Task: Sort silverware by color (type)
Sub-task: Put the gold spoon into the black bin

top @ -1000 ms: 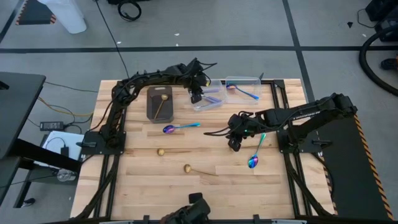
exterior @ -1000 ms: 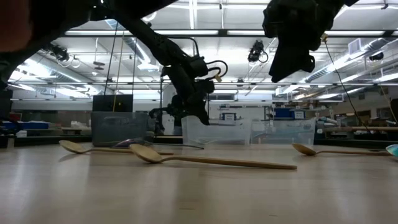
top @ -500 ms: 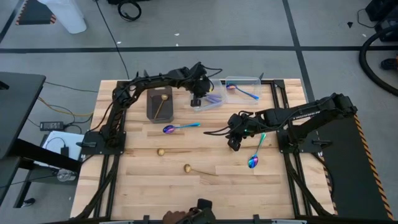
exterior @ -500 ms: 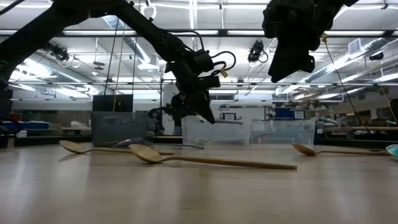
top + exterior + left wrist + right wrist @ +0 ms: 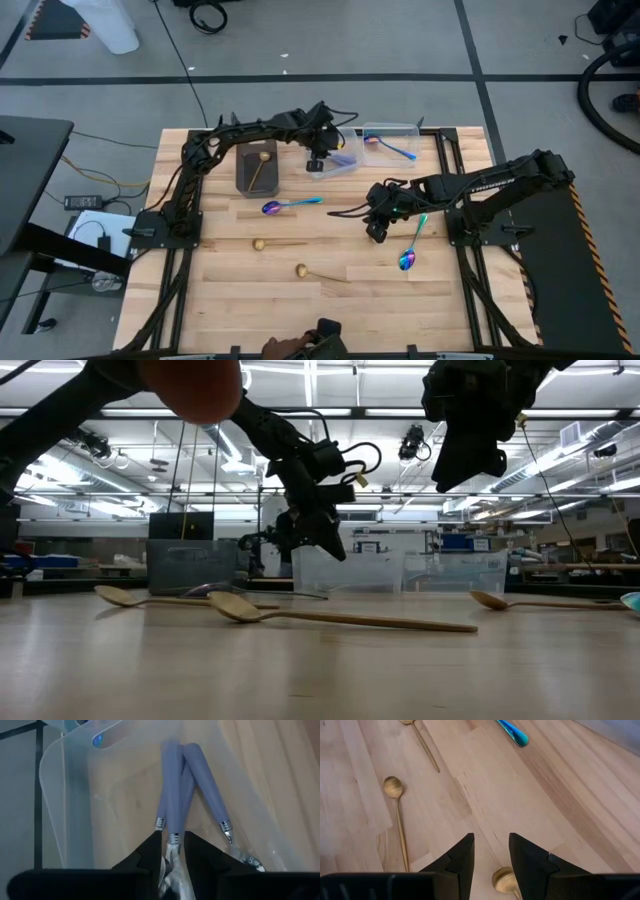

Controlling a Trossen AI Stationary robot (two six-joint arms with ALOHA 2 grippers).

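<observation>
Snag risk at far bin, loose spoons near you

Near: three gold spoons point(image 5: 300, 270) and rainbow spoons point(image 5: 408, 255) loose on worktop. Right end effector point(image 5: 376, 228) hovers mid-worktop, fingers apart, empty. Far: dark tray point(image 5: 240, 178) holds a gold spoon. Left end effector point(image 5: 170, 837) is in the clear bin point(image 5: 347, 170), straddling a lavender-handled spoon point(image 5: 172, 785); can't tell if gripped. Lifting could drag it out or tip the bin. Next bin point(image 5: 402, 128) holds a blue spoon.

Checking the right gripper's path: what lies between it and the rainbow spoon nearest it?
A gold spoon on the wooden tabletop separates the right gripper from the rainbow spoon; the low view shows this.
</observation>
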